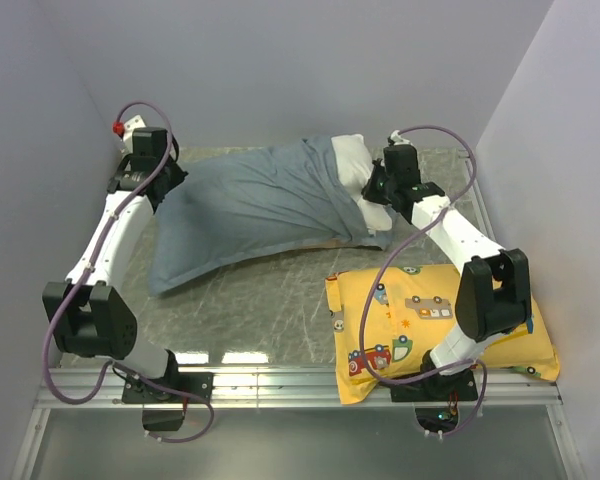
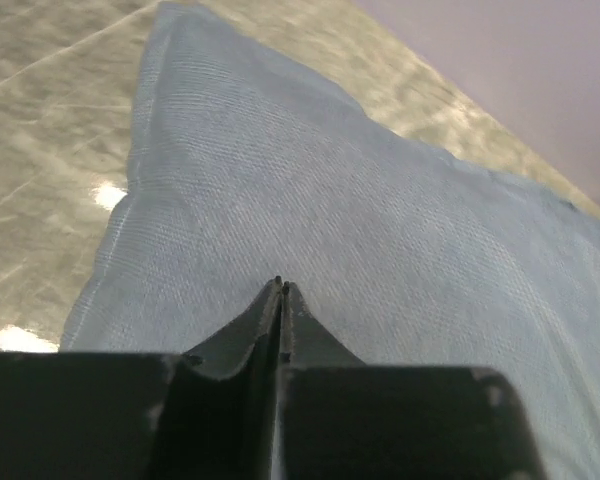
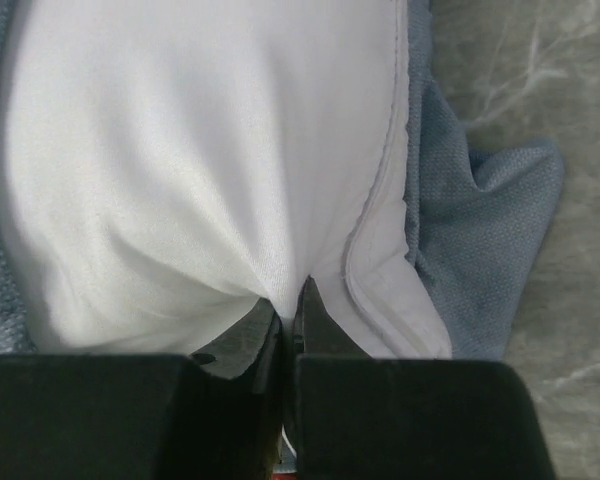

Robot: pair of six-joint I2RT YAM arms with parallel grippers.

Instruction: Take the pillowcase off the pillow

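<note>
Pillowcase (image 2: pixel 380 230) is coarse matt cloth, pillow (image 3: pixel 180 150) seemingly smoother.

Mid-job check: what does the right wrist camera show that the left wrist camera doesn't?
Right wrist only: the white pillow, its fabric puckering into the shut right pincer, and the pillowcase mouth folded back beside it. Left wrist only: the pillowcase's closed end and corner, with the left pincer shut over it; whether cloth is pinched is unclear. Both: blue-grey pillowcase fabric, the marbled tabletop, and closed pincer fingers.
</note>
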